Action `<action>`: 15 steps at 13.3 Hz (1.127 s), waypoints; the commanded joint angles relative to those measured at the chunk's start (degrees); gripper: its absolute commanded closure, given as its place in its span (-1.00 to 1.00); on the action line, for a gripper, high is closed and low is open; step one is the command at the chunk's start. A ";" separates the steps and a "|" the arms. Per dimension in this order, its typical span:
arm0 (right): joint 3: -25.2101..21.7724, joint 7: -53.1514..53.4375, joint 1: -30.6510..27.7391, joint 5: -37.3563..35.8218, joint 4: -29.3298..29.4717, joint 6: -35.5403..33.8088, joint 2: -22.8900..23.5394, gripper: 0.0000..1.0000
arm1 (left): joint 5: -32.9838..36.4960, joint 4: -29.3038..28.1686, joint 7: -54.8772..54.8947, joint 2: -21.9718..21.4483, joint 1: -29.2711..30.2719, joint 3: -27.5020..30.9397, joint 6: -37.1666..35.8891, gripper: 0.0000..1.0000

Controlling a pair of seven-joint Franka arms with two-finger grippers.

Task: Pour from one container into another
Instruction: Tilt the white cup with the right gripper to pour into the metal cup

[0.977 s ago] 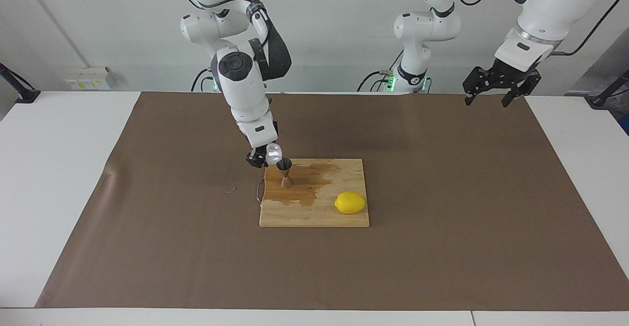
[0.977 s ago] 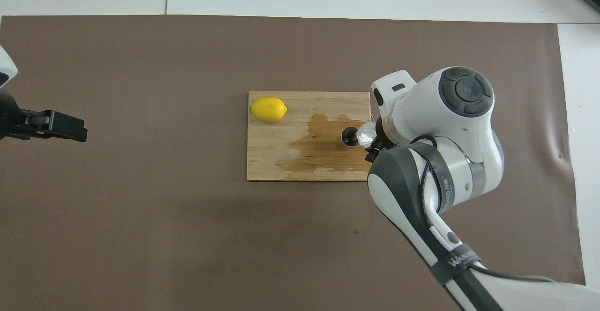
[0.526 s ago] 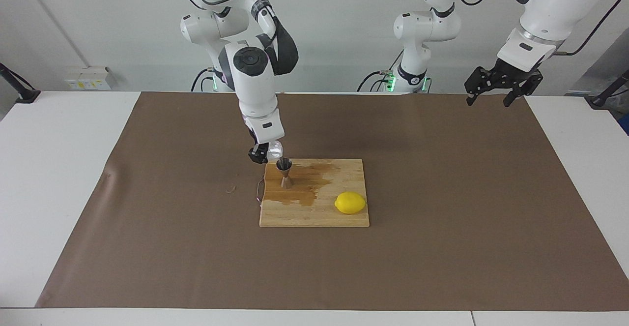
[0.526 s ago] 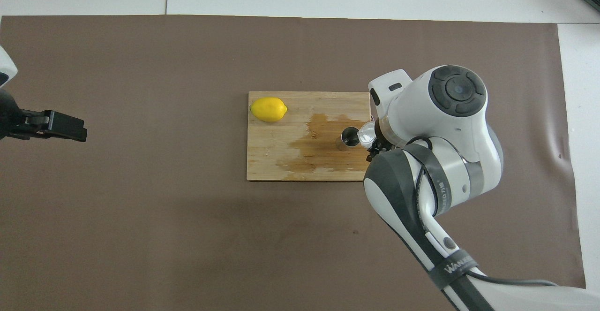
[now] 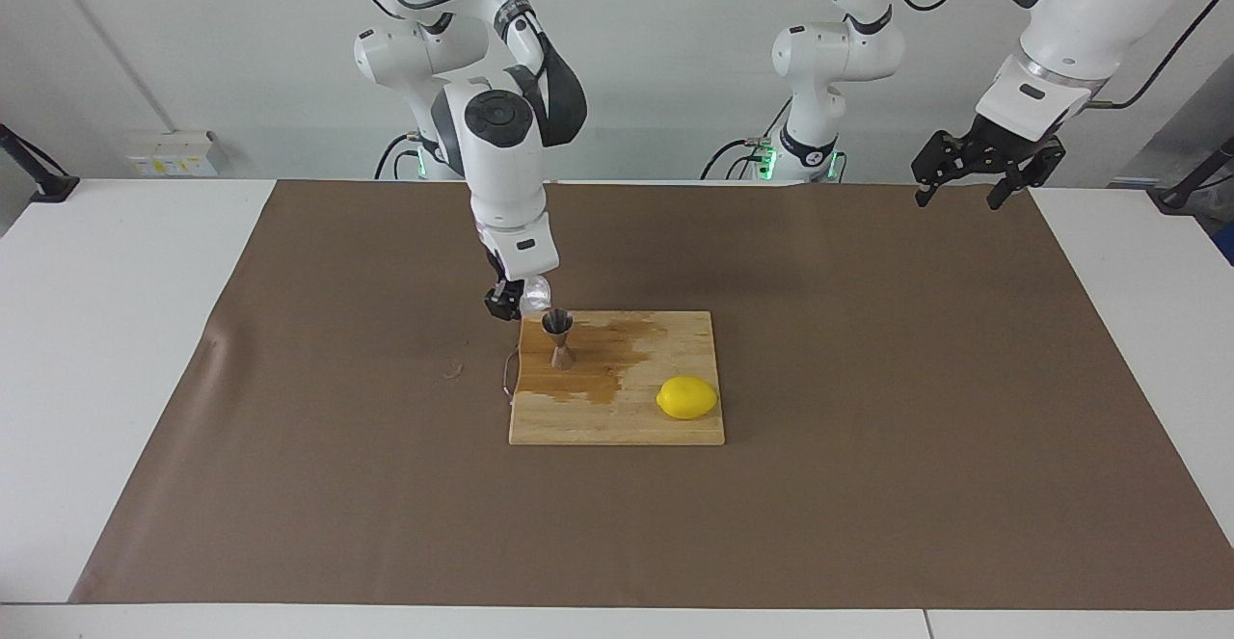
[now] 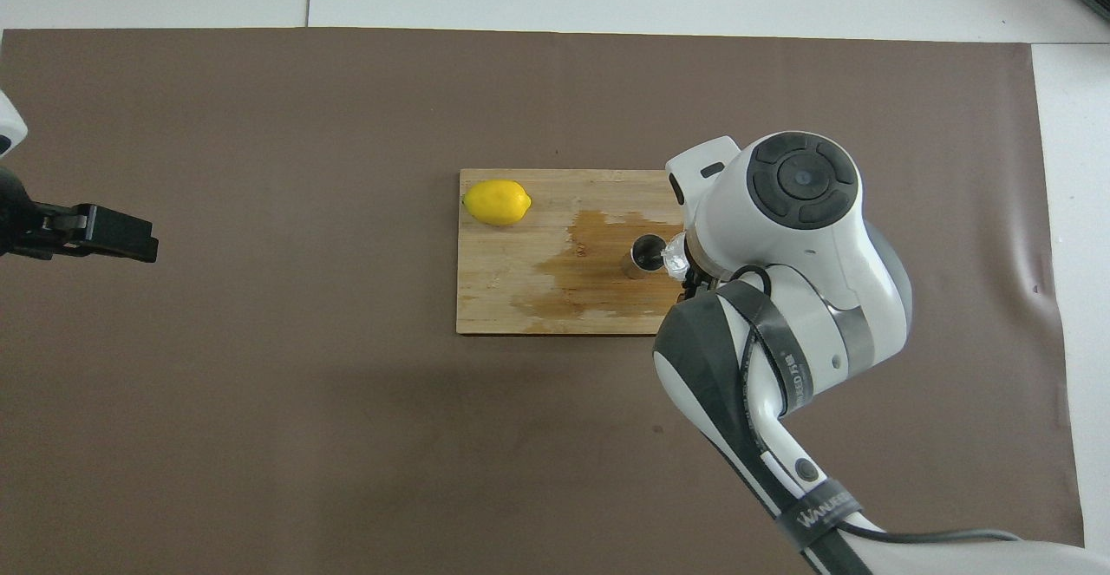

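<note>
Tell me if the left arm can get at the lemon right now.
Probably yes: the left gripper hangs open over its own end of the table, and nothing stands between it and the lemon; the right gripper is by the jigger.

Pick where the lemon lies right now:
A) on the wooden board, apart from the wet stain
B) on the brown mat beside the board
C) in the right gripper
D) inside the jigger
A: the lemon rests on a dry corner of the wooden board, away from the jigger and the wet stain.
</note>
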 commanded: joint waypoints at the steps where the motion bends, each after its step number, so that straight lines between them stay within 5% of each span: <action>1: 0.32 2.58 -0.17 -1.57 0.52 -1.13 -0.29 0.34 | -0.53 -0.69 0.65 -1.12 -0.08 0.43 -0.81 -1.00; 15: 0.67 2.85 0.36 -1.57 0.34 -1.92 -0.38 0.33 | -0.53 -0.69 0.65 -1.12 -0.08 0.43 -0.81 -1.00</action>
